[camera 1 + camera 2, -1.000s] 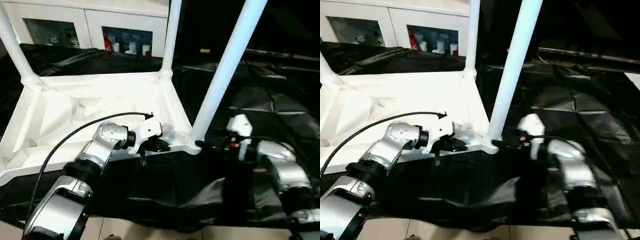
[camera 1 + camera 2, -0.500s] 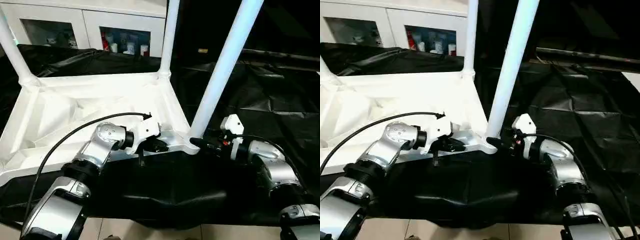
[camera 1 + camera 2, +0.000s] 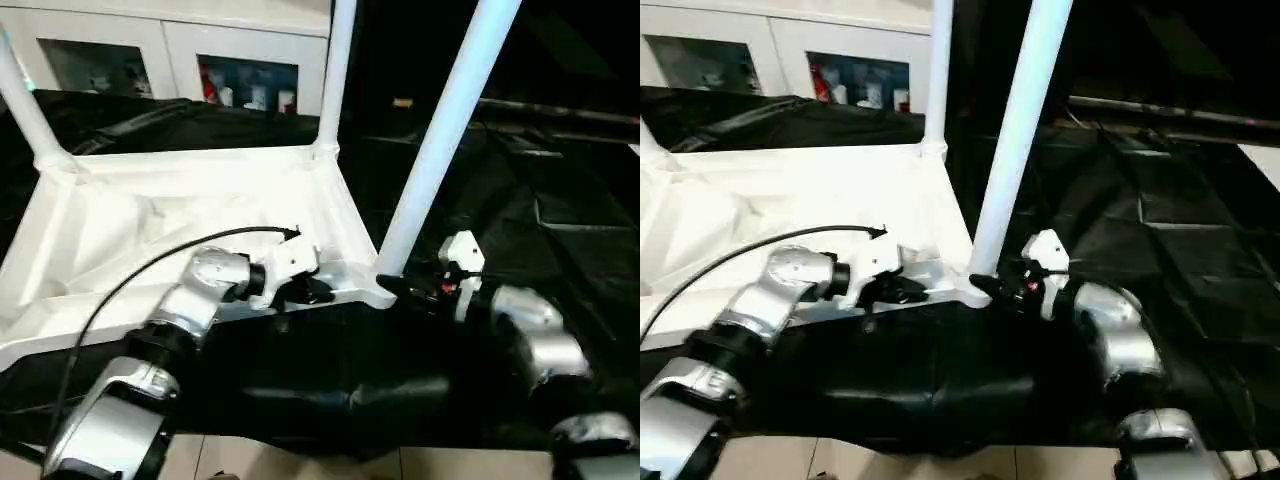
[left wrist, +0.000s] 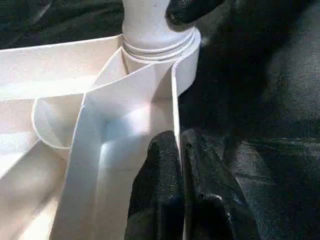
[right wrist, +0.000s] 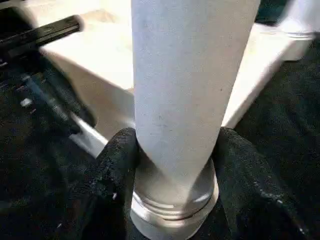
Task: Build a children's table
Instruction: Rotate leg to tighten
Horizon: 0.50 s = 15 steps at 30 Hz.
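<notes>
The children's table lies upside down; its white ribbed tabletop (image 3: 150,220) rests on the black cloth. Legs rise from the far left corner (image 3: 25,100), the far right corner (image 3: 335,70) and the near right corner (image 3: 440,130). My left gripper (image 3: 305,292) is shut on the tabletop's near rim (image 4: 175,100), one finger each side of the thin wall, a short way from the near right socket. My right gripper (image 3: 395,287) grips the base of the near right leg (image 5: 185,85), its black fingers (image 5: 120,150) pressed against both sides just above the socket collar.
A black-draped work table (image 3: 560,200) carries everything, with bare cloth to the right of the tabletop. A white cabinet with glass doors (image 3: 150,50) stands behind. The work table's near edge and the floor (image 3: 300,465) lie just below my forearms. A black cable (image 3: 130,285) loops over my left arm.
My right gripper has moved left to the foot of the near right leg and narrowed its fingers onto it. My left gripper has stayed on the rim.
</notes>
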Tool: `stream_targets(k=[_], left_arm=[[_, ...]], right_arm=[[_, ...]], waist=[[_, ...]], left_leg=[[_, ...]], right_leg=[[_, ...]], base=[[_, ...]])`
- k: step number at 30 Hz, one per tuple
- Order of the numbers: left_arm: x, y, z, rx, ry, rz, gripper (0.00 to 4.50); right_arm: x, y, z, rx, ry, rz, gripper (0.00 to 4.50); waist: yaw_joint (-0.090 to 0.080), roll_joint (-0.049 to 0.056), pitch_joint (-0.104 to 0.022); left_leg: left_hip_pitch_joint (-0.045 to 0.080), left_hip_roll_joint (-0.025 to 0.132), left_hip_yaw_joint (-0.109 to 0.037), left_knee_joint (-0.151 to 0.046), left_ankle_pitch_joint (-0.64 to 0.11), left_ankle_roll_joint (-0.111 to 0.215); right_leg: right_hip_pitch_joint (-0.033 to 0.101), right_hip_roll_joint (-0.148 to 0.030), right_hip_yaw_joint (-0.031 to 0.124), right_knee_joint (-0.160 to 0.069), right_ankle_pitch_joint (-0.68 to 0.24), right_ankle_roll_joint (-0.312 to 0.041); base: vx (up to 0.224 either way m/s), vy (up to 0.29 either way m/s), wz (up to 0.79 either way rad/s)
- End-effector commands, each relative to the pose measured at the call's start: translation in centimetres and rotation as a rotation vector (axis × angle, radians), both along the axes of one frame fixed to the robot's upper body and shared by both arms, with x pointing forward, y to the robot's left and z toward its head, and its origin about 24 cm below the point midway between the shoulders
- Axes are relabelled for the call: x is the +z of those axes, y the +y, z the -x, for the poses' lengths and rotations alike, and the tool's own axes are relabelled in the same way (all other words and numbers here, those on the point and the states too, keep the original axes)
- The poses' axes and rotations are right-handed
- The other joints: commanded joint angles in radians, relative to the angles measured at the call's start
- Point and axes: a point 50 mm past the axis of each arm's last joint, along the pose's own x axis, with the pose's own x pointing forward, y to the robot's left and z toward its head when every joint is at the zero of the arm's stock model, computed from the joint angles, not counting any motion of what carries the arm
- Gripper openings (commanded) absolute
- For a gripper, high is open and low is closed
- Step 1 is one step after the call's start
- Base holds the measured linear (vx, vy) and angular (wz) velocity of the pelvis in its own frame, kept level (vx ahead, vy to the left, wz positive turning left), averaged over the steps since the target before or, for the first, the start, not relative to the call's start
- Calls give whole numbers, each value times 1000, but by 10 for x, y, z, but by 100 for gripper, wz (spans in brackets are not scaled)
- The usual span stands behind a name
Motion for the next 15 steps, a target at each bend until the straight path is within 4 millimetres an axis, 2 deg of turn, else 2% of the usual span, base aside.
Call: stream_targets(k=[1, 2, 5, 6, 7, 8, 9, 10, 12, 13, 15], left_arm=[[-28, -14, 9, 100, 70, -21, 0], [-29, -29, 6, 146, 58, 0, 0], [-28, -41, 6, 161, 54, 15, 0], [-28, -52, 8, 146, 53, 24, 0], [-28, -53, 8, 145, 53, 25, 0], [-27, -64, 11, 118, 52, 36, 0], [-27, -64, 11, 118, 52, 36, 0], [-27, -69, 13, 99, 53, 40, 0], [-27, -71, 15, 87, 53, 42, 0], [-27, -71, 15, 87, 53, 42, 0], [-28, -65, 15, 70, 47, 37, 0]], right_arm=[[-20, 14, 5, -93, 72, 19, 193], [-27, 28, 3, -220, 99, -8, 193], [-29, 40, 0, -288, 123, -34, 193], [-27, 52, -2, -310, 121, -50, 193], [-26, 53, -3, -312, 120, -52, 193], [-23, 69, -5, -323, 115, -63, 193], [-23, 69, -5, -323, 115, -63, 193], [-20, 76, -7, -307, 99, -57, 193], [-18, 79, -7, -293, 87, -50, 193], [-18, 79, -7, -293, 87, -50, 228], [-12, 73, -10, -270, 48, -70, 263]], waist=[[0, -4, -28], [-5, -2, -24], [-12, -5, -23], [-13, -3, -22], [-17, -5, -22], [-22, 0, -23], [-22, 0, -23], [-30, 0, -25], [-31, 1, -24], [-32, 0, -25], [-32, -11, -26]], left_leg=[[-2, 25, -4, -71, -279, 30], [1, 23, -11, -75, -331, 11], [8, 20, -17, -76, -383, 4], [14, 18, -17, -75, -406, 10], [14, 17, -16, -74, -414, 13], [9, 16, -22, -78, -419, 16], [9, 16, -22, -78, -419, 16], [2, 19, -26, -85, -423, 15], [8, 19, -26, -85, -444, 20], [7, 18, -26, -85, -445, 21], [3, 19, -27, -88, -435, 31]], right_leg=[[29, -64, 40, -94, -448, -135], [25, -66, 37, -106, -552, -96], [20, -67, 30, -121, -636, -62], [14, -67, 28, -128, -658, -52], [10, -67, 28, -130, -667, -48], [16, -70, 23, -134, -678, -39], [16, -70, 23, -134, -678, -39], [22, -69, 17, -135, -656, -35], [18, -69, 17, -139, -648, -37], [18, -70, 18, -138, -642, -39], [21, -72, 21, -134, -617, -46]], base=[[0, 0, 0], [0, 0, 0], [0, 0, 0], [0, 0, 0], [0, 0, 0], [0, 0, 0], [0, 0, 0], [0, 0, 0], [0, 0, 0], [0, 0, 0], [0, 0, 0]])
